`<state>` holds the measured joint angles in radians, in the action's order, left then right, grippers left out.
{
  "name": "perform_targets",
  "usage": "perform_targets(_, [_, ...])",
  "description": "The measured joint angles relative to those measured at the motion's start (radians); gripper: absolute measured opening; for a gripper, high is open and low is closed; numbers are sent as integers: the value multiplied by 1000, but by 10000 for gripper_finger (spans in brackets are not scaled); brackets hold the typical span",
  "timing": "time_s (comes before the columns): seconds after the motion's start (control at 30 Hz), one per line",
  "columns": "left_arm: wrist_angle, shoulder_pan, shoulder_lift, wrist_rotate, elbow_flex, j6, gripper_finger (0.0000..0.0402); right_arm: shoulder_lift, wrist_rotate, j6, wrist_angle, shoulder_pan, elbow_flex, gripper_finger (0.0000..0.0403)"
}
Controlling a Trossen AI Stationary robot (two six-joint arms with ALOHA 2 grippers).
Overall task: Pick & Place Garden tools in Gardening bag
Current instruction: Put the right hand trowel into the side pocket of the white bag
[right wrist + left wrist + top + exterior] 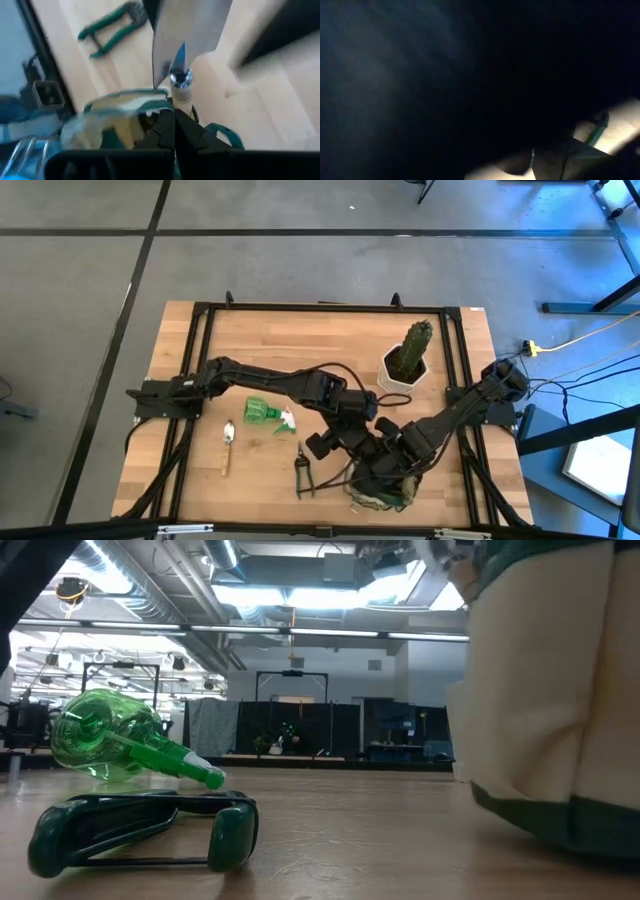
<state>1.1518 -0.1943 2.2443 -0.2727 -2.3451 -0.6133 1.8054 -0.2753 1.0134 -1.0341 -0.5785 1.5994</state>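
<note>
From above, we see both arms meeting over the gardening bag (380, 492) at the table's (270, 340) front edge; a green spray bottle (266, 414), a trowel (226, 446) and pruning shears (303, 472) lie to its left, a potted cactus (408, 356) behind. At table height, shears and bottle lie left of the bag. The left gripper's state we cannot tell. The right gripper (174, 125) is clenched on the bag's rim, a second trowel (182, 45) standing upright in the bag.
</note>
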Motion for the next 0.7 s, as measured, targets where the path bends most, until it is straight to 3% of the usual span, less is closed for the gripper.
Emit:
perform_targets(0.23, [15,47,-47,5,3,32,187,41,-22,22,29,-2,3,0])
perform_targets(0.7, [98,117,-67,-14,1,157,183,44,9,53,28,-9,2,0])
